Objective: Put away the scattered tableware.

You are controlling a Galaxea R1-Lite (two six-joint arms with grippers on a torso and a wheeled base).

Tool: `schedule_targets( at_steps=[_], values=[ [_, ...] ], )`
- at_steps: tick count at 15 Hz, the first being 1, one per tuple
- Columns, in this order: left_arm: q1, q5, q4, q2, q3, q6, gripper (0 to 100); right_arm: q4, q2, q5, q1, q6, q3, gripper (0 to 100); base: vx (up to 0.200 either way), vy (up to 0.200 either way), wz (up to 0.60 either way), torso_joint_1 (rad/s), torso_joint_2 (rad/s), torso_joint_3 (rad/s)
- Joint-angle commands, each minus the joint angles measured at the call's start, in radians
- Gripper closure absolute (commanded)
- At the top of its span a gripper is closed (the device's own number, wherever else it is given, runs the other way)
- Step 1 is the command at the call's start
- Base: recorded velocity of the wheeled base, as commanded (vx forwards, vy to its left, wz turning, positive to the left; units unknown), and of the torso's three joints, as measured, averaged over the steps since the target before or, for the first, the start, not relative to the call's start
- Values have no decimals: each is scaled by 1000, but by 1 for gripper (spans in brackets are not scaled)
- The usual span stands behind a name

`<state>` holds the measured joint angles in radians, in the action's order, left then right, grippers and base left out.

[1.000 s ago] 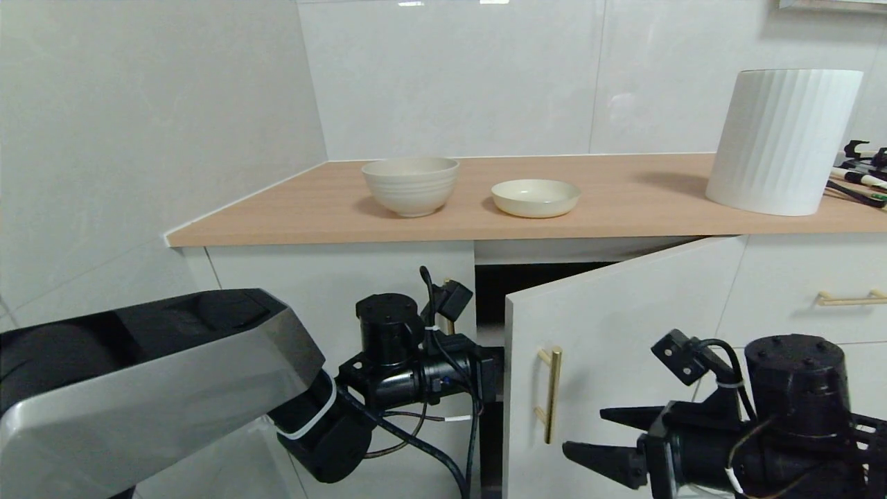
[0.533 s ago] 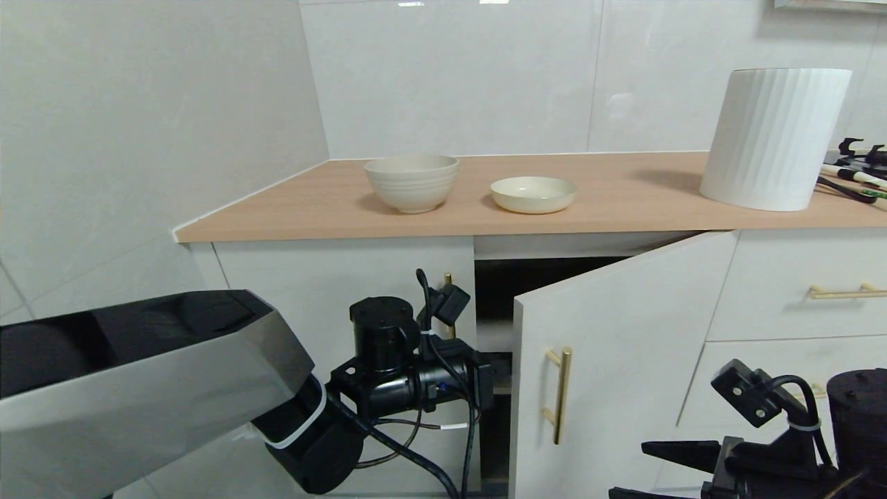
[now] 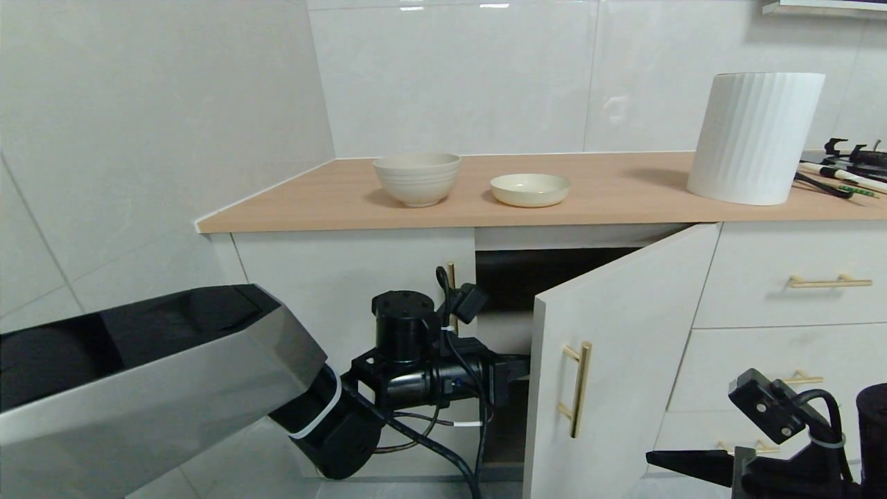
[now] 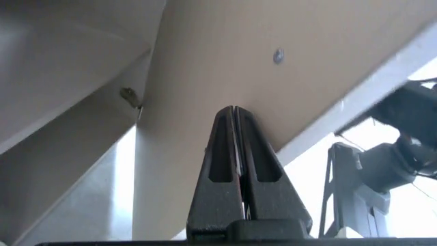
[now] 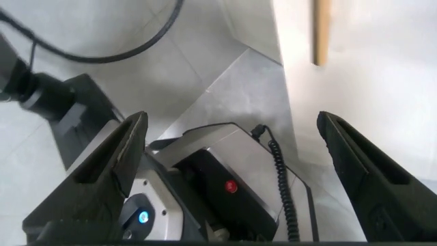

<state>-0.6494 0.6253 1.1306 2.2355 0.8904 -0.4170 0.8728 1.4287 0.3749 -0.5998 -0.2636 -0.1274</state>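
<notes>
Since a second ago the whole head view has slid, so the camera has moved. Even so, the cabinet door [image 3: 624, 346] stands swung wider, its free edge farther from the left side of the cabinet opening [image 3: 547, 274], and the right claw [image 5: 229, 133] appears lower and farther right in the frame, in the bottom corner. One of its fingers juts in there, with the rest cut off by the frame's lower edge. The right wrist view shows its two fingers spread wide apart with nothing between them, and the lower end of the door's gold handle [image 3: 578, 388] beyond.

The left claw [image 4: 234, 109] is closed, its fingers pressed flat together on nothing. Its tip is close against the door's inner face, but whether it touches cannot be told. In the head view that tip is hidden behind the door's free edge. The inside of the opening is dark at the top, with a paler part below.

The bowl [image 3: 417, 179] and the shallow dish [image 3: 530, 189] sit upright on the worktop [image 3: 624, 197], near each other but apart, with the bowl to the left. Both are well above the two claws. A ribbed white container [image 3: 752, 138] stands farther right, and the utensils [image 3: 838, 177] beside it are partly cut off at the frame edge. Drawers [image 3: 828, 281] lie to the right of the door.
</notes>
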Motion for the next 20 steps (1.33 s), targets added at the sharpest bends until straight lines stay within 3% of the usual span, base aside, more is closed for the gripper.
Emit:
schedule_targets(
  at_steps=[1,9,11,13,20],
  values=[
    [-4,1,-38,-5,39,0,100,0,-17,-1,-15,0,5,0,0,0,0,0,0,0],
    [-58,-7,-193,18,177,0,100,0,-24,-1,-15,1,12,0,-150,0,0,2,0,3],
    [-67,-21,-304,59,306,0,100,0,-22,-1,-17,1,14,0,0,0,0,0,0,0],
    [-65,-39,-350,87,371,1,100,0,-22,-1,-17,1,14,0,0,0,0,0,0,0],
    [-70,-44,-350,82,374,1,100,0,-22,1,-20,1,14,0,0,0,0,0,0,0]
  ],
)
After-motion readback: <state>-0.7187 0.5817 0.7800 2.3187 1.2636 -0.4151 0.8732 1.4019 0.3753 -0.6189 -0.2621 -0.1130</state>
